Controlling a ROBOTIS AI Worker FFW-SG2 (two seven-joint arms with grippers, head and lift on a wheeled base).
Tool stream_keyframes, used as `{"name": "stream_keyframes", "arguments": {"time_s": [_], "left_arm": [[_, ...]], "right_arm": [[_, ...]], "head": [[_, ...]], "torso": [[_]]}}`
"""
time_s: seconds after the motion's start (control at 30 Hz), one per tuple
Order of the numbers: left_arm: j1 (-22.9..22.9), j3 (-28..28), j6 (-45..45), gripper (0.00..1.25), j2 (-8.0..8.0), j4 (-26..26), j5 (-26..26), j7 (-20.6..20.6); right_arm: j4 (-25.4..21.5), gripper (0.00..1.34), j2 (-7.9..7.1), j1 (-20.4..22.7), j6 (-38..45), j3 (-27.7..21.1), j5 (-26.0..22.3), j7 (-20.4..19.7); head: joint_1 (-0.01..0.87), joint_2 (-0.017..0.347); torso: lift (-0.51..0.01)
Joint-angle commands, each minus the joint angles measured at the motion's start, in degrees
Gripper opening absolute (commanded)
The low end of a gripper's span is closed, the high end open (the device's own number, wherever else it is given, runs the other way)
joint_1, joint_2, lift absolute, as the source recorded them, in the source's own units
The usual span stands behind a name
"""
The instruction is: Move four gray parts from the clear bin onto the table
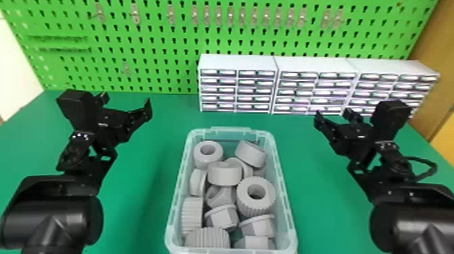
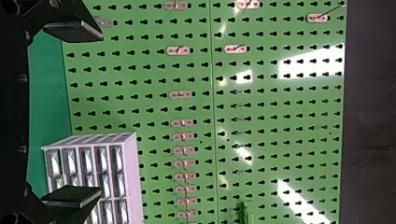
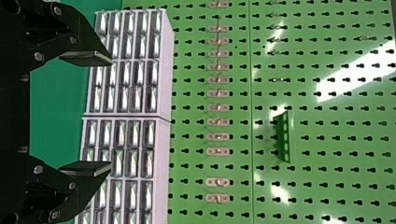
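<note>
left hand [image 1: 126, 102] and right hand [image 1: 333, 116] spread; head view shows the clear bin [image 1: 233, 130], wrist views a bracket [image 3: 285, 136].

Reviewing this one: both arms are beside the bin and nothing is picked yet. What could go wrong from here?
The gray parts lie heaped together, so lifting one might drag or tip its neighbors. The ribbed part by the left wall of the clear bin may leave a finger little room. If the left pincer and right pincer enter together, they might collide.
</note>
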Motion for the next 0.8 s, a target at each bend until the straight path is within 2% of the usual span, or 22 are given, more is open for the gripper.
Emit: {"name": "stream_keyframes", "arguments": {"time_s": [0.0,0.77], "left_arm": [[-0.12,-0.15,0.0,1.12,-0.03,0.01,0.22,0.0],[-0.21,0.11,0.0,1.12,-0.03,0.01,0.13,0.0]], "right_arm": [[0.0,0.86,0.03,-0.15,0.0,0.34,0.09,0.0],[0.0,0.86,0.03,-0.42,0.0,1.04,0.26,0.0]], "head": [[0.678,0.034],[0.678,0.034]], "torso": [[-0.05],[-0.05]]}}
